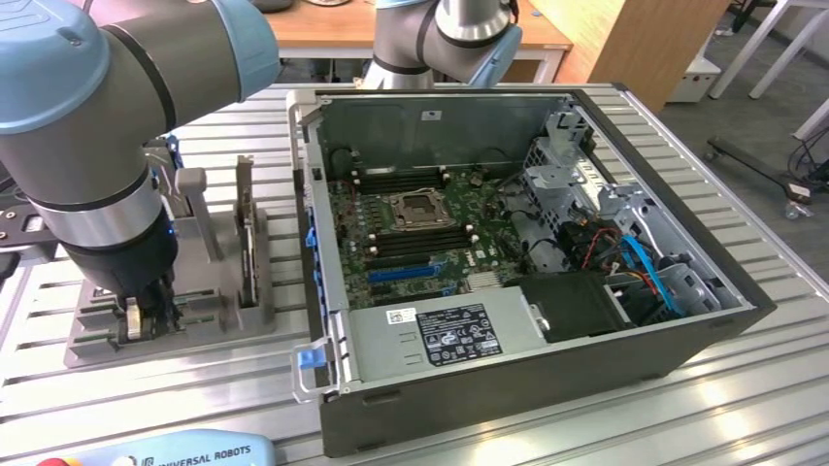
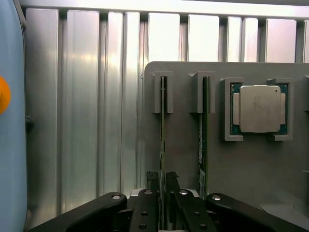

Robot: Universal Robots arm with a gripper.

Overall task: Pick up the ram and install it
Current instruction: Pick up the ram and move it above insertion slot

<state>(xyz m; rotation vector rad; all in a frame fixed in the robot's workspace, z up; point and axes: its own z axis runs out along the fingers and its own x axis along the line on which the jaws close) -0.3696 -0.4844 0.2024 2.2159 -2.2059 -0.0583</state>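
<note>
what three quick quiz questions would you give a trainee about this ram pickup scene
1. True or false: the processor chip rests in a recess of the grey holder.
2. Which stick is the gripper down over? A: the ram, farther from the chip. B: the other stick, next to the chip.
3. Fill in: in the exterior view, the open computer case lies on the holder's ___ side.
Key: 1 true; 2 A; 3 the exterior view's right.

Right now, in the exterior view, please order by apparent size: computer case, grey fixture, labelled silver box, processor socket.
1. computer case
2. grey fixture, though the arm hides part
3. labelled silver box
4. processor socket
</note>
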